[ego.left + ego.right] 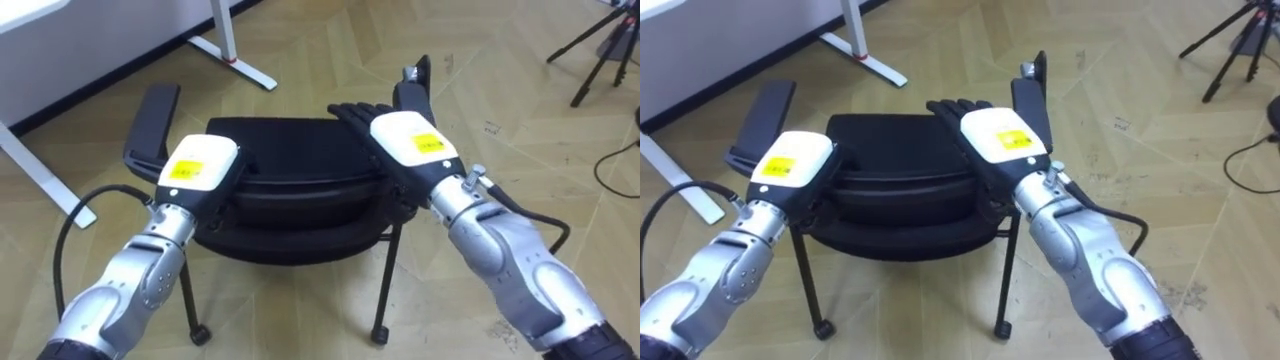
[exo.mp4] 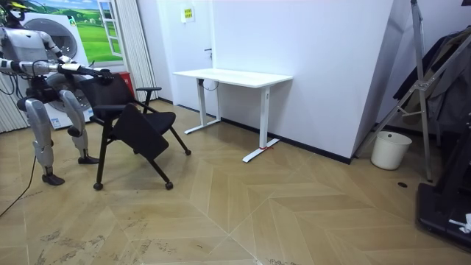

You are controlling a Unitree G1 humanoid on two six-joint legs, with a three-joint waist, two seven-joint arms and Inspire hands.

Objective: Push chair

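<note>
Left eye view | right hand (image 1: 410, 140) lay flat and open on chair (image 1: 290, 150) back | left hand (image 1: 200, 168) at its left end, grip impossible to tell | chair sat apart from desk (image 1: 100, 30); push probably unfinished.

Both eye views looking steeply down, close over the chair (image 1: 285, 150), room view watching it from afar

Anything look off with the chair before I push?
The seat of the black chair lies about level in the room view; the slanting panel is a writing tablet hanging at its side. The left hand and right hand sit on the backrest; nothing looks broken.
</note>
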